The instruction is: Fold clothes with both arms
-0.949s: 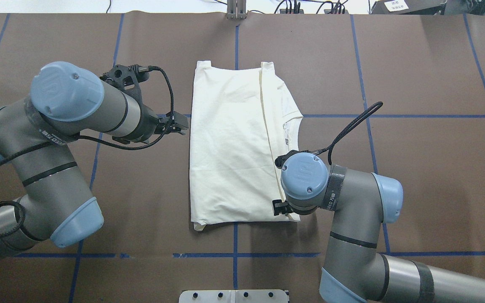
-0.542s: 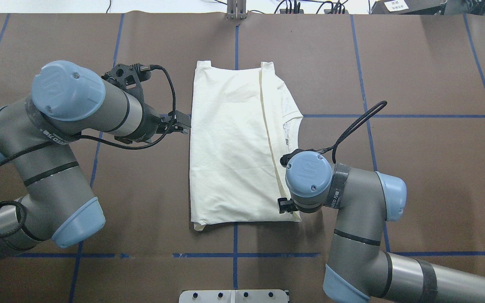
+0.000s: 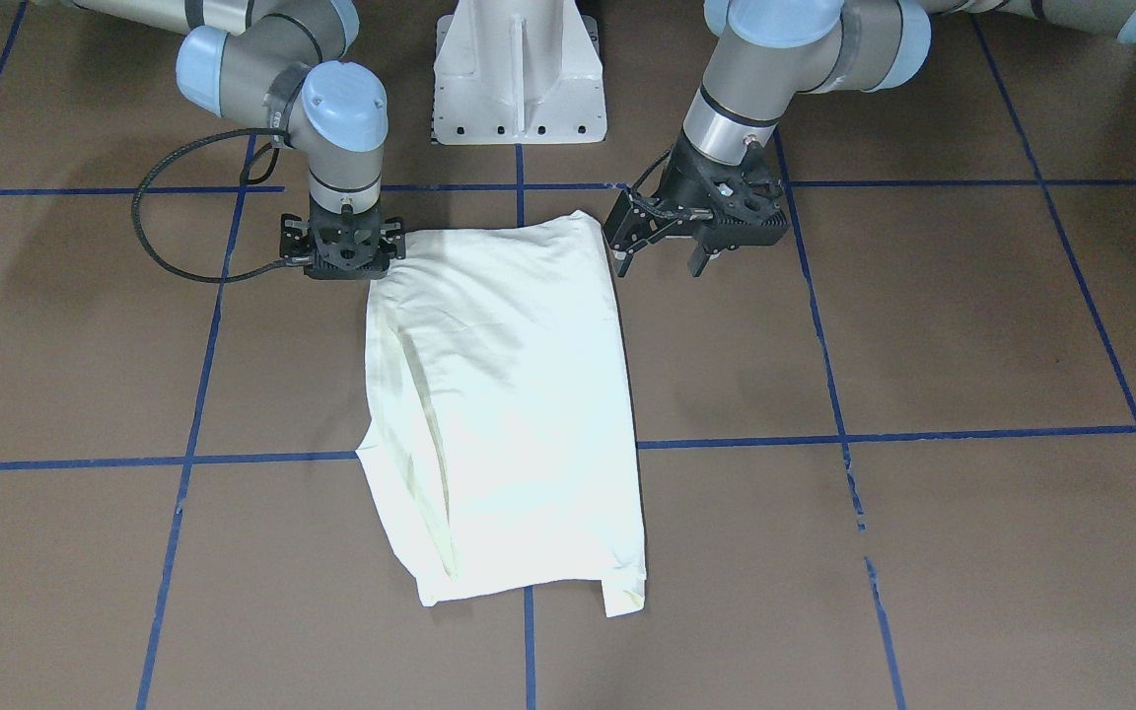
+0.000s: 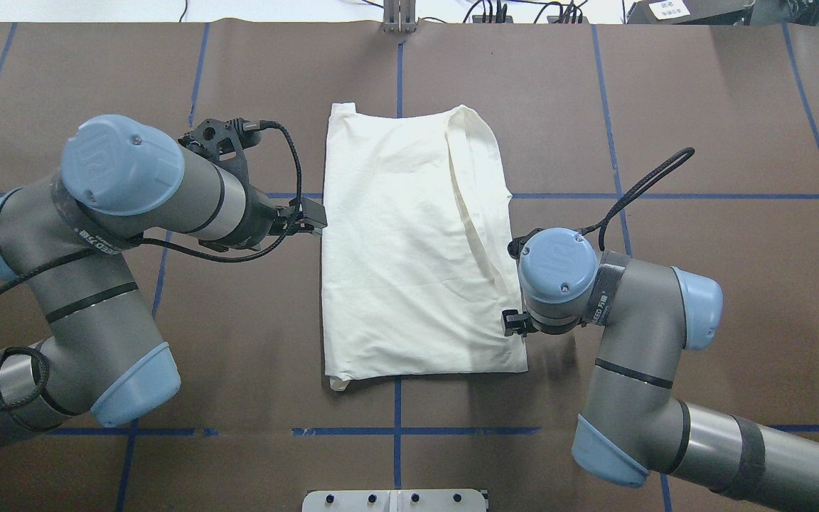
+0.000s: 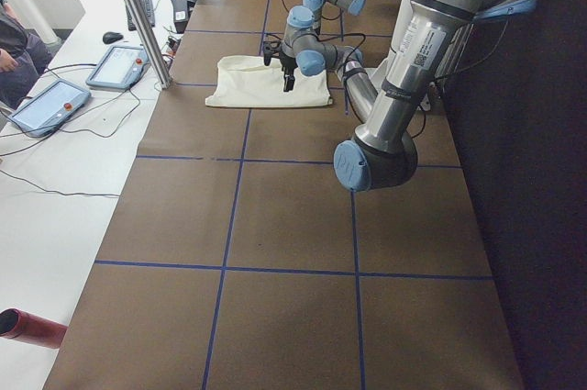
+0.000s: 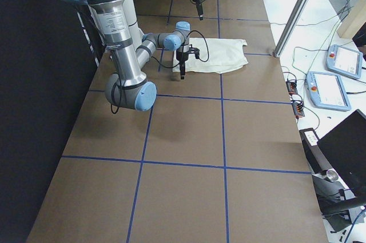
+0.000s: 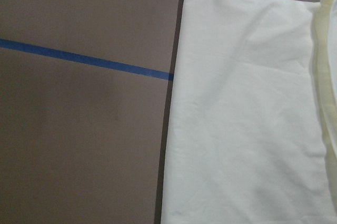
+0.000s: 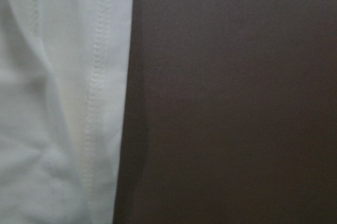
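The cream shirt (image 4: 402,249) lies folded, plain side up, in the middle of the brown table; the print is hidden. It also shows in the front view (image 3: 519,394). My right gripper (image 4: 511,326) points straight down at the shirt's right edge near the robot-side hem and is open just above that edge (image 3: 343,274). The right wrist view shows the stitched hem (image 8: 100,103) beside bare table. My left gripper (image 4: 313,215) hovers open just off the shirt's left edge (image 3: 662,264). The left wrist view looks down on that edge (image 7: 174,129).
The white pedestal base (image 3: 519,69) stands at the robot side of the table. Blue tape lines (image 4: 665,195) cross the brown mat. A black cable loop (image 4: 637,188) hangs off the right wrist. Teach pendants (image 5: 55,101) and a metal post (image 5: 138,14) are at the far side.
My right gripper has moved right and away from the robot, dragging the shirt's right edge outward and widening the shirt. My left gripper has crept slightly closer to the left edge.
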Controlling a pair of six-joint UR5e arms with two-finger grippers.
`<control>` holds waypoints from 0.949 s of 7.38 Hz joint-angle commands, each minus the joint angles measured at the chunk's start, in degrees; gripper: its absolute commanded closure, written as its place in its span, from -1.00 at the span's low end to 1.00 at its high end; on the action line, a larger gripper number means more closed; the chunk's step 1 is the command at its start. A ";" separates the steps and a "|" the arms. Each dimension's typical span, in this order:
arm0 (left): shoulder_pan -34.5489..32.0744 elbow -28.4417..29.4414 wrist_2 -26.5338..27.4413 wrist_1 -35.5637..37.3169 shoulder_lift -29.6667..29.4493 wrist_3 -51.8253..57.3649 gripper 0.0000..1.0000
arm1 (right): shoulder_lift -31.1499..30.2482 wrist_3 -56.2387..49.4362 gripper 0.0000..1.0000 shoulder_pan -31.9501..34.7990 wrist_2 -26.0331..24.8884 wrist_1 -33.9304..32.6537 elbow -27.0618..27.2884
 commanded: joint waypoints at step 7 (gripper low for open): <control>0.53 0.05 -0.17 -1.34 0.49 -0.94 -1.00 | 6.45 -1.17 -1.00 7.17 5.01 5.86 1.92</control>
